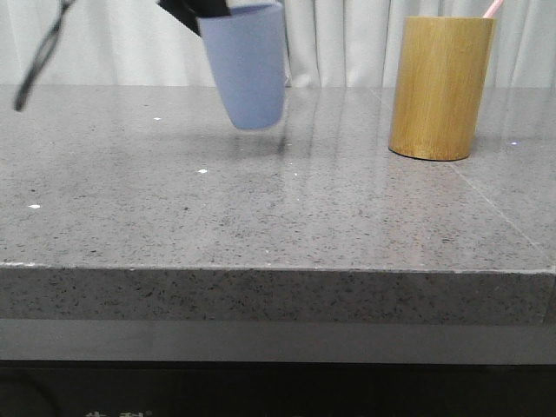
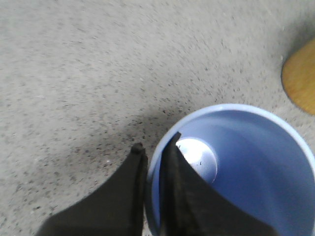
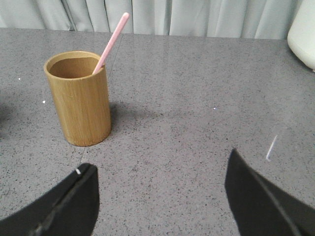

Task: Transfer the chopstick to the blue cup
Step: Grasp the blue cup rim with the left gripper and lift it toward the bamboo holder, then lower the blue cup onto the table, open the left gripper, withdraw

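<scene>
The blue cup [image 1: 248,65] hangs tilted above the grey table at the back left, off the surface. My left gripper [image 2: 153,143] is shut on its rim, one finger inside and one outside; the cup [image 2: 256,162] is empty. A pale pink chopstick [image 3: 112,42] leans in the tan bamboo holder [image 3: 81,101]; in the front view only its tip [image 1: 493,9] shows above the holder [image 1: 439,87] at the back right. My right gripper [image 3: 160,169] is open and empty, above the table in front of the holder.
The table [image 1: 278,226] is grey speckled stone with its front edge near the camera. A white rounded object [image 3: 302,34] stands at the edge of the right wrist view. A dark cable [image 1: 39,52] hangs at the far left. Curtains close off the back.
</scene>
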Controlling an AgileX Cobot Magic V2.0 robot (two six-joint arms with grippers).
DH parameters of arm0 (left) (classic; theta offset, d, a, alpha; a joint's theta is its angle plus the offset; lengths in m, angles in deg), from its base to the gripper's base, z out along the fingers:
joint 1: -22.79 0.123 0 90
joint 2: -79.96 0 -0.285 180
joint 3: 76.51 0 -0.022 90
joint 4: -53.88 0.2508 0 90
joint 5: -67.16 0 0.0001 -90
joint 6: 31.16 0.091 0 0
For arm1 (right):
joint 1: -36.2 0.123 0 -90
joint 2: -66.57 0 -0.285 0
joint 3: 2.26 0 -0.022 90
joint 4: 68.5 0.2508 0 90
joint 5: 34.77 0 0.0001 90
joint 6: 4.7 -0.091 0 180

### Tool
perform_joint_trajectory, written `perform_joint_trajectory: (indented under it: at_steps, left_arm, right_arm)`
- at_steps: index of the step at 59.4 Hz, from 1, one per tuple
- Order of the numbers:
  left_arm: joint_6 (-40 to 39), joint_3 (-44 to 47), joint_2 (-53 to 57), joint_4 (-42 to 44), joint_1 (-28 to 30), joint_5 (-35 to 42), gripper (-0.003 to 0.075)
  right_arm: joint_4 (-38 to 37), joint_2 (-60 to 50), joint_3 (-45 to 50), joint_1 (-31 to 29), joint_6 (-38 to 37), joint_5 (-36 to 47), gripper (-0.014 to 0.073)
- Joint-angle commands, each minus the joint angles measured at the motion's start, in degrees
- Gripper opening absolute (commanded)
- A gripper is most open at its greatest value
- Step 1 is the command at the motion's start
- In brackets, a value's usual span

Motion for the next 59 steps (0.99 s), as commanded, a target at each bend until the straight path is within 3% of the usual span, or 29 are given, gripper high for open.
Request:
perform_joint_trajectory:
  at_steps: [1,19,42,49,59]
  left_arm:
    - [-0.14,-3.84,1.35,2.7,-1.85,2.03,-0.0019]
    - [-0.14,-9.06,-1.9,3.68,-2.0,-4.62,-0.0019]
    - [-0.03,-9.41,-1.9,4.0,-2.0,-6.42,-0.0006]
    - [-0.03,-9.68,-1.9,4.0,-2.0,-6.99,0.0104]
    - [-0.03,-11.03,-1.9,3.43,-2.0,-7.35,0.037]
  right_arm:
    - [-0.52,0.71,-1.71,0.0,0.13,3.67,0.0548]
    - [-0.52,0.71,-1.71,0.0,0.13,3.5,0.0548]
    - [-0.52,0.71,-1.71,0.0,0.13,3.5,0.0548]
    - [-0.52,0.71,-1.71,0.0,0.13,3.5,0.0548]
    - [-0.52,0.71,-1.71,0.0,0.13,3.5,0.0548]
